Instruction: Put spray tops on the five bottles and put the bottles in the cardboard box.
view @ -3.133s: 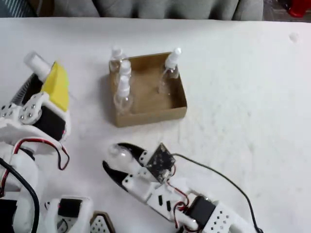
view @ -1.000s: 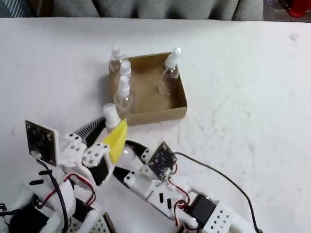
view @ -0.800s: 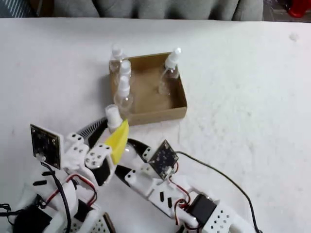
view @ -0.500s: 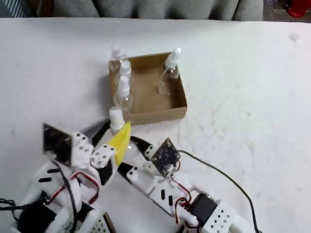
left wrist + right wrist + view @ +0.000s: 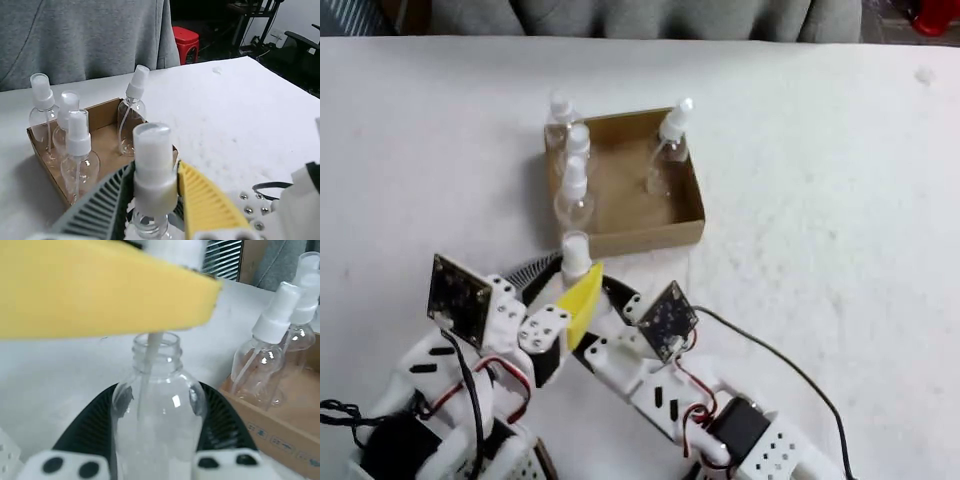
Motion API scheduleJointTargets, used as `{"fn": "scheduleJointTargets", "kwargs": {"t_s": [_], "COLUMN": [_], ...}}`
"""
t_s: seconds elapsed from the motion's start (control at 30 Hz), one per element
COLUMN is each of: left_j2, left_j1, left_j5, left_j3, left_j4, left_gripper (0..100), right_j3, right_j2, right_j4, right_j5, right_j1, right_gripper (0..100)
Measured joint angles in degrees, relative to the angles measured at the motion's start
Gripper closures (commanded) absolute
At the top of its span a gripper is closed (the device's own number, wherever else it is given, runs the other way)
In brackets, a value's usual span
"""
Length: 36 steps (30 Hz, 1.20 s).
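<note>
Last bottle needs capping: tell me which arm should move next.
Left. The left gripper is shut on the spray top, whose tube hangs in the open neck of the bottle. The right gripper is shut round that bottle, so it should probably just steady it.

Clear gloss, brown card, grainy white worktop [image 5: 820, 180].
The bottle [image 5: 150, 432] is clear, glossy plastic, and the spray top [image 5: 151, 150] is smooth white plastic. The cardboard box [image 5: 630, 240] is matt brown. The left claw [image 5: 152, 187] is ribbed yellow and grey plastic, the right claw [image 5: 157, 392] ribbed black plastic.
</note>
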<state>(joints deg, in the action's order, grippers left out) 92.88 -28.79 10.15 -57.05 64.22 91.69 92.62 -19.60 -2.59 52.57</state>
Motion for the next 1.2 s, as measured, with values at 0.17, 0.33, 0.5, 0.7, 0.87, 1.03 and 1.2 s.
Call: {"fn": "scheduleJointTargets", "kwargs": {"t_s": [0.17, 0.33, 0.5, 0.7, 0.87, 1.03, 1.2], "left_j2": [0.4, 0.4, 0.4, 0.4, 0.4, 0.4, 0.4], "left_j1": [0.0, 0.0, -0.1, 1.9, 2.5, 2.7, 2.7], "left_j5": [0.0, 0.0, 0.0, 0.1, 0.1, 0.1, 0.1], "left_j3": [0.1, 0.1, 0.1, 0.9, 5.2, 6.4, 9.6], "left_j4": [0.9, 1.8, 1.9, 2.4, 6.0, 6.8, 6.8], "left_gripper": [66, 68, 68, 68, 68, 68, 68], "right_j3": [0.0, 0.0, 0.0, 0.0, 0.0, 0.0, 0.0], "right_j2": [-0.4, -0.4, -0.4, -0.4, -0.4, -0.4, -0.4], "right_j4": [0.0, 0.0, 0.0, 0.0, 0.0, 0.0, 0.0], "right_j5": [-0.1, -0.1, -0.1, -0.1, -0.1, -0.1, -0.1], "right_j1": [-0.9, -1.9, -2.3, -2.1, -2.3, -2.3, -2.3], "right_gripper": [98.1, 98.1, 98.1, 98.1, 98.1, 98.1, 98.1]}}
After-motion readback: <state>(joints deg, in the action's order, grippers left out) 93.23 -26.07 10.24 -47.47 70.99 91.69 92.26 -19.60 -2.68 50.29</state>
